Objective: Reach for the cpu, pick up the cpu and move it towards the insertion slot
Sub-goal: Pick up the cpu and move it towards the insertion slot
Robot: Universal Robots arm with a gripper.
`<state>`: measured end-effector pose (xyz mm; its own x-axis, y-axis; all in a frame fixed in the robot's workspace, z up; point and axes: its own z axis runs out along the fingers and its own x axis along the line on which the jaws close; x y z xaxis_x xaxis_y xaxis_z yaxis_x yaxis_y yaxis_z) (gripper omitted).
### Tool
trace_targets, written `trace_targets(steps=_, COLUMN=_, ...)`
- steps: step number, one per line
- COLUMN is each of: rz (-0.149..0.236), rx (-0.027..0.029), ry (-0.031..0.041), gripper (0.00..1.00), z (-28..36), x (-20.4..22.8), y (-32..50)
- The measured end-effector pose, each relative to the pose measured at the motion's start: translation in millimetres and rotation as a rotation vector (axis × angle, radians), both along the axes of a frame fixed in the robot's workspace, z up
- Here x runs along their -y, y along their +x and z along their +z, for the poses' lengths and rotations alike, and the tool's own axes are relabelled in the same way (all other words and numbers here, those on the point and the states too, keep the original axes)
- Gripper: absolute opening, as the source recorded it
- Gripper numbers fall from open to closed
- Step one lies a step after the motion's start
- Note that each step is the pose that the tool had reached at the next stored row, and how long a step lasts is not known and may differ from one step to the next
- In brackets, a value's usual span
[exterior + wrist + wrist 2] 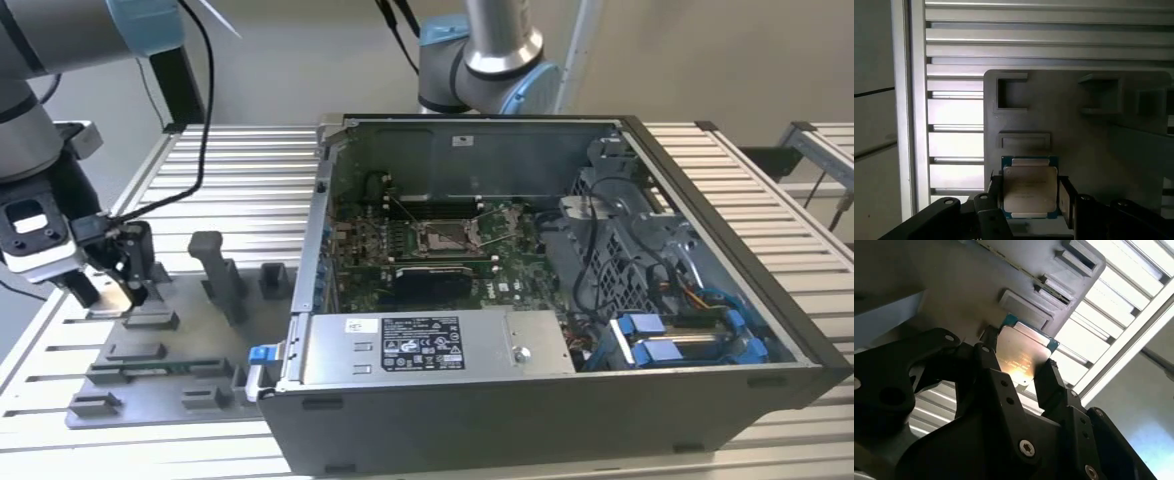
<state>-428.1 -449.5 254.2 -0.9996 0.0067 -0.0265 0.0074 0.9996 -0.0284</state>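
Two fingers (1066, 200) of the hand (1030, 202) clamp the cpu (1030, 185) — over the fixture (1094, 140).

The cpu (1030, 187) has a dull silver top and teal-green rim; the fingers (1051, 385) are matte black. The fixture (1094, 130) is plain grey, the bench (1054, 40) pale, ribbed metal.

Open air hangs above the grey fixture plate (194, 340) on the slatted desk (240, 170), where the claw (114, 290) grips the cpu (1030, 187). Between it and the insertion slot (447, 237) stand an upright grey post (214, 275), a shorter block (274, 280) and the computer case's side wall (320, 230). The case is open on top. The slot lies uncovered, with the power supply (427, 345) beside it and cables (601, 210) crowding the exterior view's right.
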Motion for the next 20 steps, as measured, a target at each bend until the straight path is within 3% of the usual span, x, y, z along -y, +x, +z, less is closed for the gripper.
trace_targets(steps=20, rz=0.0, rx=0.0, ry=0.0, gripper=0.0, z=38.9, x=0.0, y=0.0)
